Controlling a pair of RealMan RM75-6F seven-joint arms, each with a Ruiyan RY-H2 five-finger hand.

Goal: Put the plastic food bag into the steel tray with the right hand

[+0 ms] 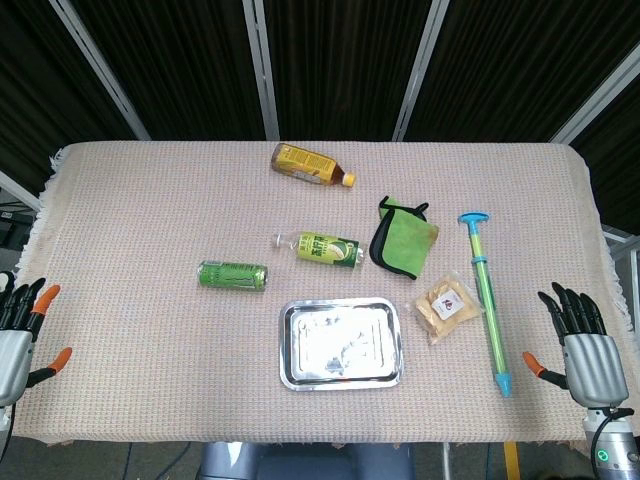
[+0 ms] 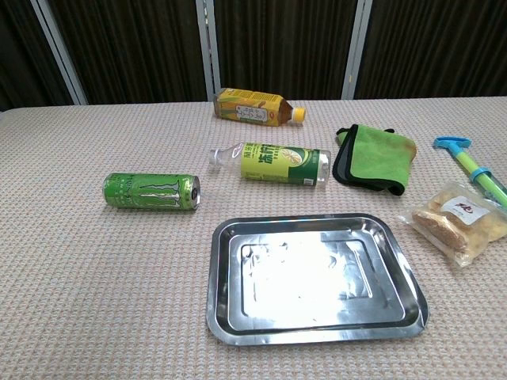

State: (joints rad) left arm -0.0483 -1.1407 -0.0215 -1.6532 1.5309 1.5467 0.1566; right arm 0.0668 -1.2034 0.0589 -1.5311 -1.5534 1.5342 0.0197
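A clear plastic food bag point(image 1: 449, 306) point(image 2: 459, 219) with brown pieces and a white label lies flat on the cloth, just right of the steel tray point(image 1: 342, 376) point(image 2: 313, 332), whose inside holds nothing. My right hand point(image 1: 581, 350) hovers at the table's near right corner, fingers spread and holding nothing, well to the right of the bag. At the near left edge my left hand point(image 1: 18, 332) is also spread and holds nothing. Neither hand shows in the chest view.
A long green and blue pump toy point(image 1: 485, 294) point(image 2: 473, 167) lies between the bag and my right hand. Behind the tray are a green folded cloth point(image 1: 402, 236) point(image 2: 374, 157), a lying green-label bottle point(image 1: 322, 248) point(image 2: 273, 163), a green can point(image 1: 232, 275) point(image 2: 150, 191) and a yellow bottle point(image 1: 312, 165) point(image 2: 255, 107).
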